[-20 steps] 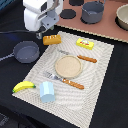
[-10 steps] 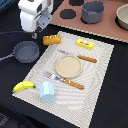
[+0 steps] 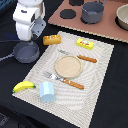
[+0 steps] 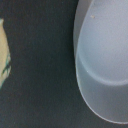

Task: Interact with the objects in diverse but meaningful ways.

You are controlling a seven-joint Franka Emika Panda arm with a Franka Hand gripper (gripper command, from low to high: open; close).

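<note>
Since the earlier frame my arm has slid toward the exterior view's left; the jaws now hang over the small dark grey pan, their grip unreadable to me. Beside them, the orange-brown bread loaf lies on the striped mat.

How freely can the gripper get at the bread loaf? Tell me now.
Probably yes: the bread loaf lies uncovered at the mat's edge, just beside the arm, nothing stacked on it. The gripper itself is hidden behind the arm's body.
</note>
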